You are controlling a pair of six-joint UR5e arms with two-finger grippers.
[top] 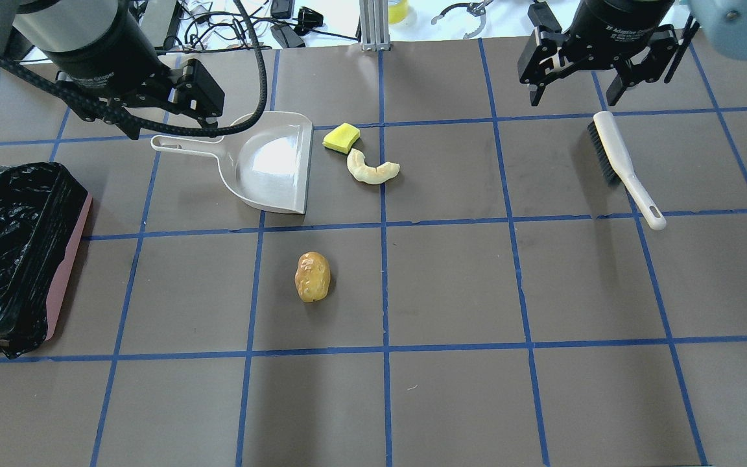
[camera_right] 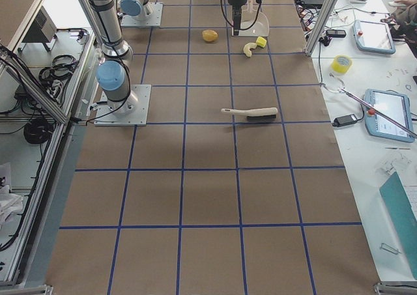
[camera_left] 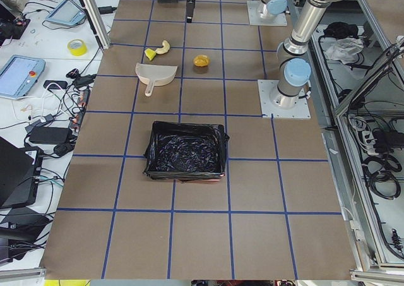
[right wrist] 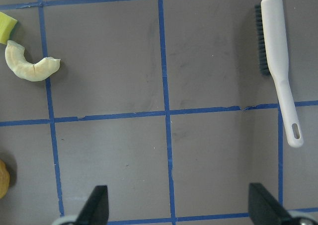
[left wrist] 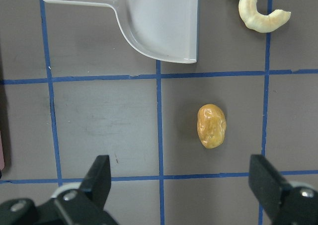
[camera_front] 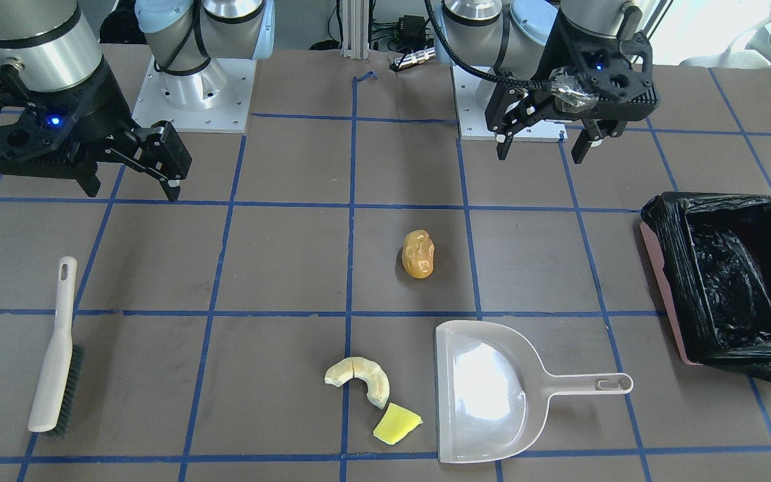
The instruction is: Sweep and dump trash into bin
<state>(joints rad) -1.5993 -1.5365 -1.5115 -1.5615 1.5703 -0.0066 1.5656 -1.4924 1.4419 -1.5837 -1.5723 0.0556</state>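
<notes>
The amber blob (camera_front: 419,254) lies mid-table, also in the overhead view (top: 312,277) and between my left fingers' line of sight (left wrist: 211,126). The cream crescent (camera_front: 361,376) and the yellow wedge (camera_front: 397,425) lie together beside the mouth of the grey-white dustpan (camera_front: 486,388). The pink bin (camera_front: 660,224) with its black bag stands at the table's left end (top: 65,194). My left gripper (top: 169,126) is open and empty, raised above the dustpan handle. My right gripper (top: 573,98) is open and empty, raised just beyond the brush (top: 620,162).
The white-handled brush (camera_front: 54,348) lies flat on the robot's right side, bristles toward the centre. The dustpan (top: 276,162) lies flat, handle toward the bin. Blue tape lines grid the brown table. Cables and tablets lie beyond the table's far edge.
</notes>
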